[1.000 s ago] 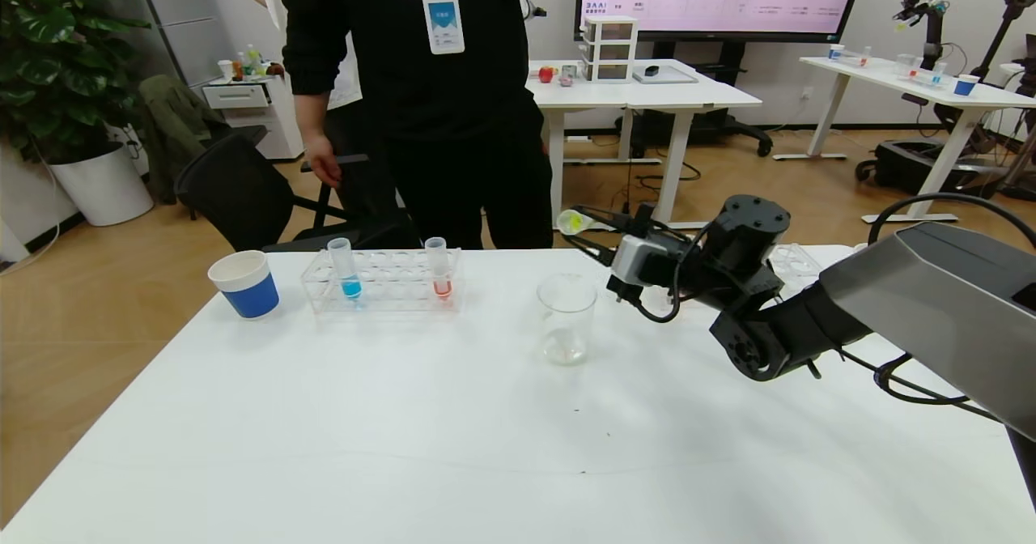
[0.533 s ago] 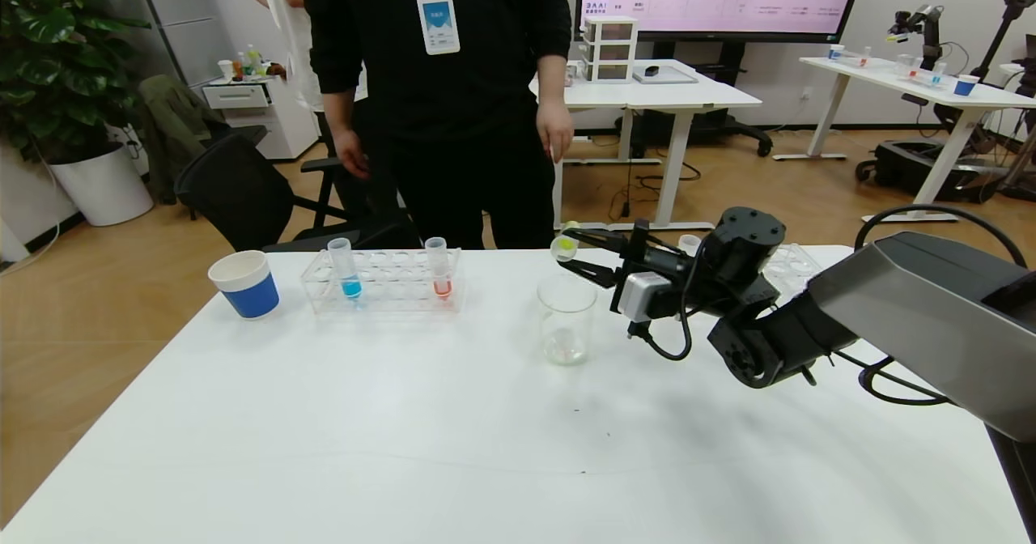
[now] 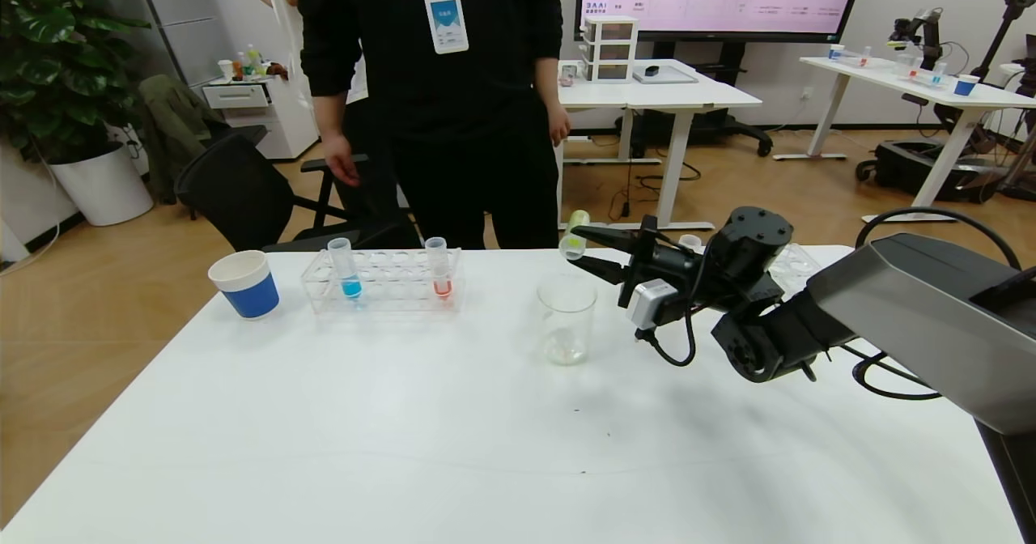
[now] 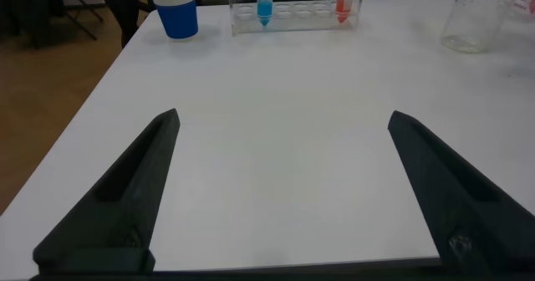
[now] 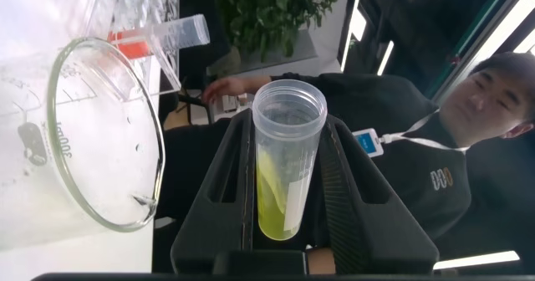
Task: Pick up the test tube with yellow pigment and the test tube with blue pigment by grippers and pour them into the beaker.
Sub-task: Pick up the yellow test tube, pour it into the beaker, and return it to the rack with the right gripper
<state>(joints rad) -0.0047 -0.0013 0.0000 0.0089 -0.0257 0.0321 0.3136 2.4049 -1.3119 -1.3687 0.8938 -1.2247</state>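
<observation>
Right end effector [image 3: 584,254]: you have it clamped on the yellow tube [image 3: 574,235], just above and behind the beaker's rim, reaching in from the right.
Yellow tube: tilted, held between the two black fingers [image 5: 219,189]; in the right wrist view [image 5: 286,160] you see its open mouth and yellow-green liquid pooled along one side.
Beaker [image 3: 566,317]: upright on the tabletop [image 3: 453,431], near the middle, right of the rack; its rim shows beside the tube in the right wrist view [image 5: 109,139].
Blue tube [image 3: 346,269]: upright in the left end of the rack [image 3: 382,281], well apart from the beaker; also seen from the left wrist [image 4: 264,1].
Red tube [image 3: 439,267]: upright near the rack's right end.
Left end effector [image 4: 284,197]: fingers wide apart, holding nothing, low over the near part of the tabletop.
Paper cup [image 3: 244,283]: upright, left of the rack.
Person [image 3: 437,99]: stands behind the tabletop's far edge.
</observation>
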